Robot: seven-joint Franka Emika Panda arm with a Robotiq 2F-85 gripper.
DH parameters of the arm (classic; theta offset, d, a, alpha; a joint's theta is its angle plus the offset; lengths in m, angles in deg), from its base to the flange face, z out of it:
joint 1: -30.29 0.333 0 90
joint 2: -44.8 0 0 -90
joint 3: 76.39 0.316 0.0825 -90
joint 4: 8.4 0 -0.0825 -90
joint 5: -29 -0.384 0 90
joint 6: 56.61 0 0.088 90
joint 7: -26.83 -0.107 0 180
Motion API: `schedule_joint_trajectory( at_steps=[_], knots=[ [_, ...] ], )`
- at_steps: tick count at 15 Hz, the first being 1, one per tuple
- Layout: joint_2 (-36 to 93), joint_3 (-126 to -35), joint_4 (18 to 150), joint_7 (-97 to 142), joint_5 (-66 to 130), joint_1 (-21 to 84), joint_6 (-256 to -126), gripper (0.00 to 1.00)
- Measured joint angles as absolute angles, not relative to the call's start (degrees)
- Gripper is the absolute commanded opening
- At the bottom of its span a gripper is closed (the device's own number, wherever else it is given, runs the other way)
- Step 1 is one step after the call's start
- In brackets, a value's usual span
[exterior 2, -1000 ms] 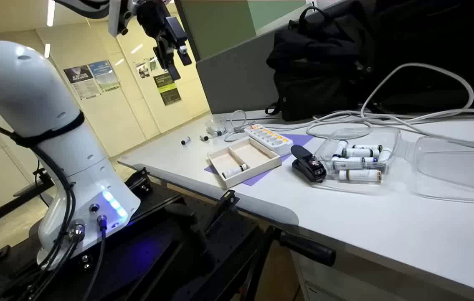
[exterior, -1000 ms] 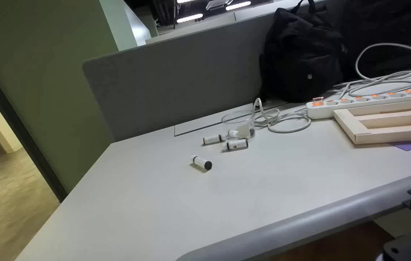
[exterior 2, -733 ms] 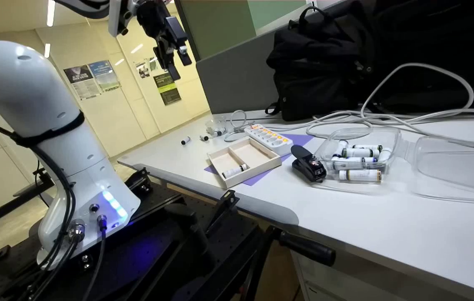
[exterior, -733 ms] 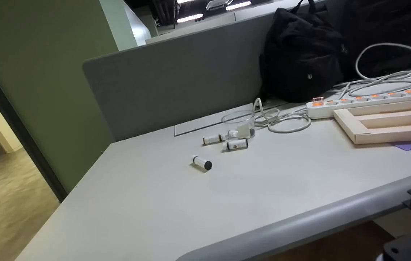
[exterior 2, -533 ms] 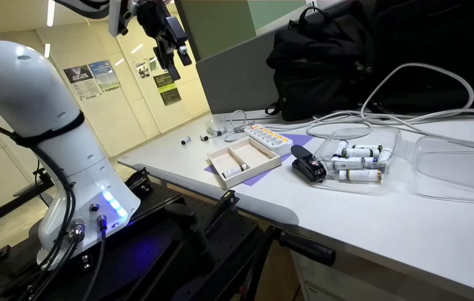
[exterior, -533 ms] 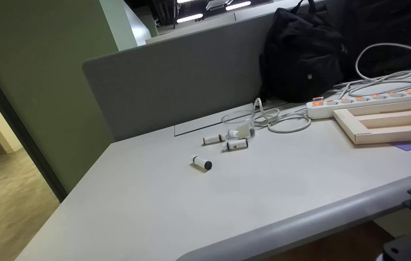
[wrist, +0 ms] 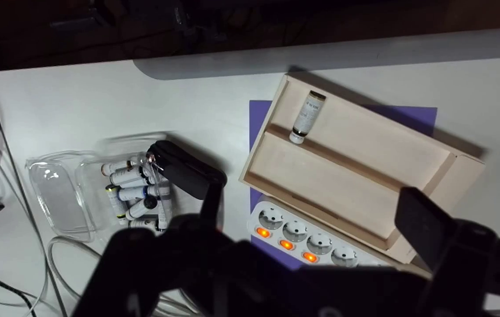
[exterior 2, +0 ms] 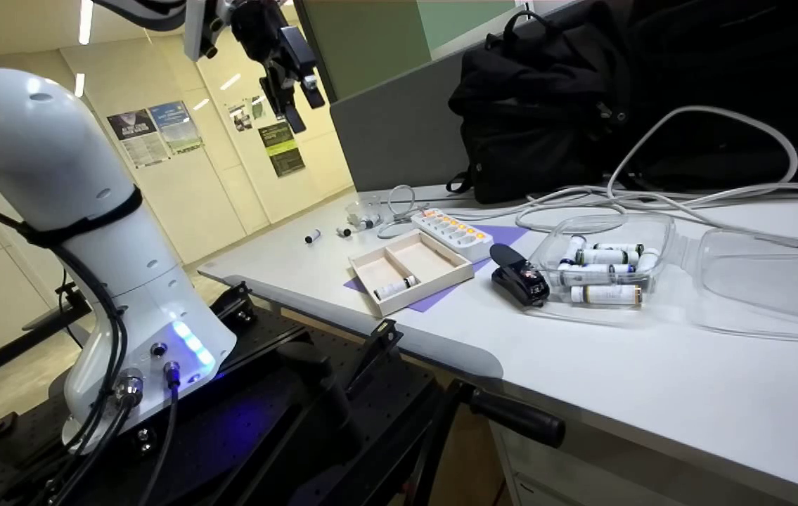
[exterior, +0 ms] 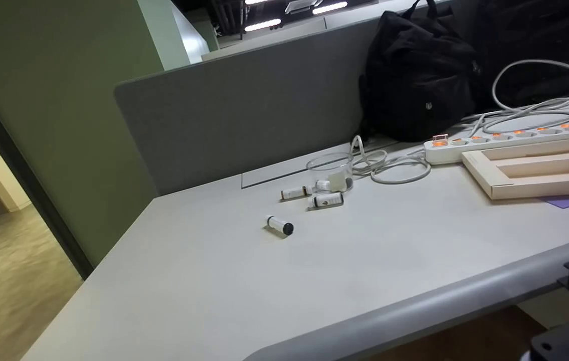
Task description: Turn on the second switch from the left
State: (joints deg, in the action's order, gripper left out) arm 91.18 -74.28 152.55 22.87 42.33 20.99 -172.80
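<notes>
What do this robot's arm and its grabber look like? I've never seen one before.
The arm is glossy white, with rounded, bulging segments. A black strap wraps around it, and black cables run down its side. A bluish light strip glows low on it. The gripper is black, with two blocky fingers.

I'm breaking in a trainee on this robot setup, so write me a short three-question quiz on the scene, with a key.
1. Count: in the wrist view, how many glowing orange switches show on the power strip?

2. Fill in: the wooden tray lies partly over a sheet coloured ____.

3. Choose: the gripper is
A) clamped on a bottle
B) open and holding nothing
C) pressing a switch

Key: 1. Three; 2. purple; 3. B.
</notes>
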Motion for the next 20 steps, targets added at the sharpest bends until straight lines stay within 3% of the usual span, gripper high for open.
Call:
schedule_joint_trajectory(
  at_steps=[7,8,10,19,20],
  knots=[
    [77.33,-74.75,145.51,15.03,37.24,20.42,-195.92,1.0],
    [73.92,-74.89,143.73,15.12,35.41,20.69,-198.04,0.75],
    [66.81,-75.38,139.27,15.22,32.31,21.39,-200.15,0.67],
    [33.62,-75.93,112.26,11.14,26.41,25.28,-196.84,0.03],
    [30.3,-75.97,109.02,9.71,26.27,26.27,-195.17,0.01]
  ],
)
